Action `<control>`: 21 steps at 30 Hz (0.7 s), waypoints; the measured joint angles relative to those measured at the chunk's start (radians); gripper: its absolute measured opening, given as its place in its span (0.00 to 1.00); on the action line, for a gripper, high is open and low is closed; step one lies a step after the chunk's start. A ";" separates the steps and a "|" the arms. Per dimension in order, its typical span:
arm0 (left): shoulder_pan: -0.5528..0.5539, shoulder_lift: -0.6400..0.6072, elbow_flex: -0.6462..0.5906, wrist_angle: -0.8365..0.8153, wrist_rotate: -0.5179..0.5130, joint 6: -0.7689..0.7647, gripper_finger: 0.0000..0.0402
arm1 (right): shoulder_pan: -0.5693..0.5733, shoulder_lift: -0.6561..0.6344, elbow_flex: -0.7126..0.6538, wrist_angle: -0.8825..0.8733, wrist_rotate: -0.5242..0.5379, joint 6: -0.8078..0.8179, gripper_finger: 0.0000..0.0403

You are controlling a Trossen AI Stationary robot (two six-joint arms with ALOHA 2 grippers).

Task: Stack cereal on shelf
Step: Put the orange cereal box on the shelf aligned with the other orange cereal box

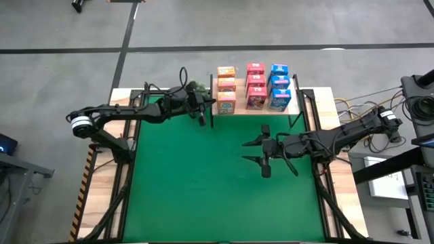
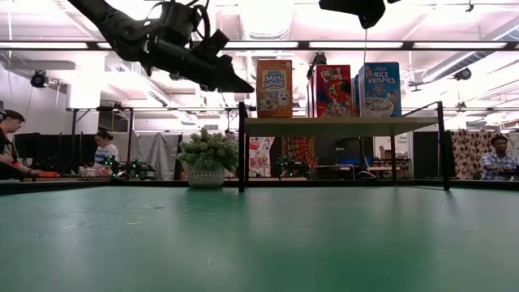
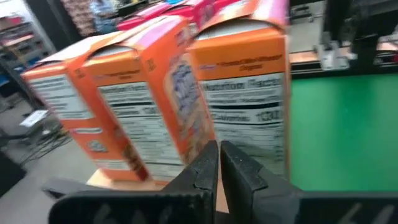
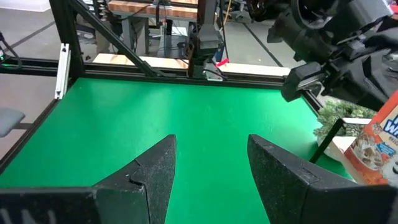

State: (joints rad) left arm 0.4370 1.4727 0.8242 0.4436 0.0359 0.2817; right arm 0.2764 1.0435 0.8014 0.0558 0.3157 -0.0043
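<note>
We see left gripper (image 1: 202,116), fingers together, just left of orange boxes (image 1: 226,89) on shelf (image 1: 293,106) | right gripper (image 1: 263,153), fingers apart, waits mid-frame

Nine cereal boxes (image 1: 254,88) stand upright, in three separate rows, on the shelf (image 1: 237,110).

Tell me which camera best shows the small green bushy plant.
Low view: the small green bushy plant stands whole beside the shelf's black side support. High view shows it mostly under the left arm; right wrist view catches part.
</note>
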 joint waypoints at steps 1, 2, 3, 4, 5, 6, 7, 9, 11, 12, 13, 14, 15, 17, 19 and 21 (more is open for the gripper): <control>0.000 0.000 0.000 0.001 -0.021 0.000 0.00 | 0.000 0.000 -0.002 -0.001 0.000 0.003 0.47; 0.000 0.000 0.000 0.001 -0.032 -0.002 0.00 | 0.000 0.000 -0.002 -0.002 0.000 0.003 0.47; 0.000 0.000 0.000 0.001 -0.038 -0.002 0.00 | 0.000 0.000 -0.003 0.000 0.000 0.004 0.47; 0.000 -0.001 0.000 0.001 -0.040 -0.003 0.00 | 0.000 0.000 -0.003 0.000 0.000 0.004 0.47; 0.000 -0.001 0.000 0.001 -0.041 -0.005 0.00 | 0.000 0.000 -0.004 0.000 0.000 0.004 0.47; 0.000 -0.001 0.000 0.001 -0.042 -0.010 0.00 | 0.000 0.000 -0.004 0.000 0.000 0.004 0.47; -0.001 -0.001 0.000 0.000 -0.042 -0.013 0.00 | 0.000 0.000 -0.004 -0.001 0.000 0.004 0.47; -0.004 -0.002 0.000 -0.012 -0.037 -0.022 0.00 | 0.000 0.000 -0.005 0.001 0.000 0.004 0.47; -0.006 -0.002 0.000 -0.027 -0.026 -0.029 0.00 | 0.000 0.000 -0.008 0.000 0.000 0.004 0.47; -0.009 -0.002 0.000 -0.034 -0.023 -0.028 0.00 | 0.000 0.000 -0.010 -0.001 0.000 0.004 0.47; -0.010 -0.003 0.000 -0.037 -0.018 -0.028 0.00 | 0.000 0.000 -0.011 0.000 0.000 0.004 0.47; -0.011 -0.003 0.000 -0.037 -0.010 -0.029 0.00 | 0.000 0.000 -0.013 0.000 0.000 0.004 0.47; -0.011 -0.003 0.000 -0.037 0.005 -0.029 0.00 | 0.000 0.000 -0.014 0.000 0.000 0.004 0.47; -0.011 -0.003 0.000 -0.036 0.023 -0.029 0.00 | 0.000 0.000 -0.017 0.000 0.000 0.003 0.47; -0.011 -0.003 0.000 -0.032 0.027 -0.029 0.00 | 0.000 0.000 -0.017 0.000 0.000 0.003 0.47; -0.011 -0.003 0.000 -0.022 0.027 -0.029 0.00 | 0.000 0.000 -0.018 0.000 0.000 0.002 0.47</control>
State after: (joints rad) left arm 0.4263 1.4693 0.8242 0.4217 0.0629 0.2527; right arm 0.2764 1.0435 0.7837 0.0559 0.3157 -0.0019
